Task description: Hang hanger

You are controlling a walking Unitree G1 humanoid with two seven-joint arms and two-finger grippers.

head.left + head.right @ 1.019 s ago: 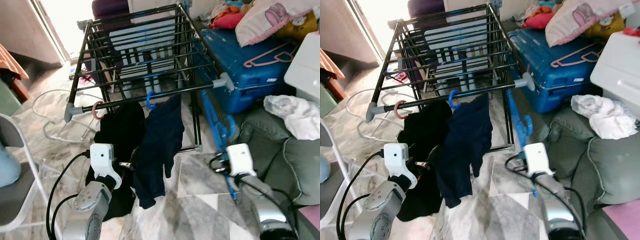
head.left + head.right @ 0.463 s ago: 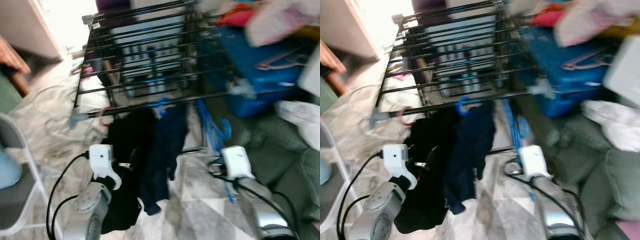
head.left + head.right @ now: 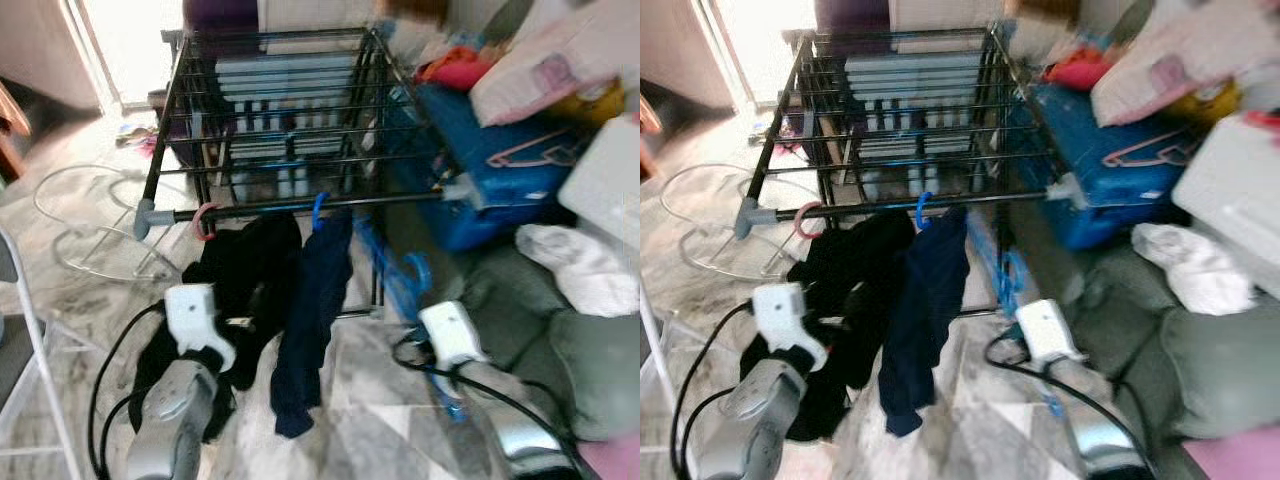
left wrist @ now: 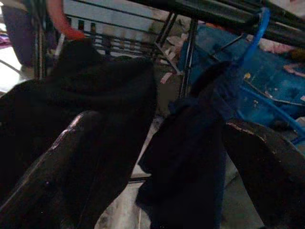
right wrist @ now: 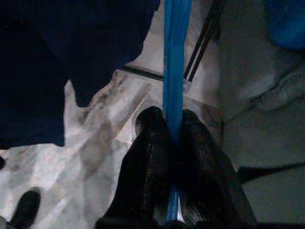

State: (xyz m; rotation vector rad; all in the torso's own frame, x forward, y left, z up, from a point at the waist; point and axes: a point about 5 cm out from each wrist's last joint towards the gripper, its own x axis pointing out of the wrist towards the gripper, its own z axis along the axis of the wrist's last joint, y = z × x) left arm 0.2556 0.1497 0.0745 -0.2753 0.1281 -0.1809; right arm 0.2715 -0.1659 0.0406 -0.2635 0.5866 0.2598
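Head views: a black drying rack stands on marble floor, and its front rail carries a black garment on a pink hook and a navy garment on a blue hook. Beside it lie a blue suitcase and a pink hanger. The blue hanger to be hung rises from the right gripper toward the rack's right leg, low and well below the rail. Left wrist view: the left gripper has its fingers spread apart with nothing between them, facing the two hung garments. Right wrist view: the right gripper's fingers are pressed together on a thin, flat strip of the blue hanger, which runs straight out between them. The hanger looks like slim, smooth, rigid plastic. Likely risks: held by so narrow a strip, it could pivot or slide in the pinch as it is raised; its hook could also catch on the rack's leg or the navy garment before reaching the rail.
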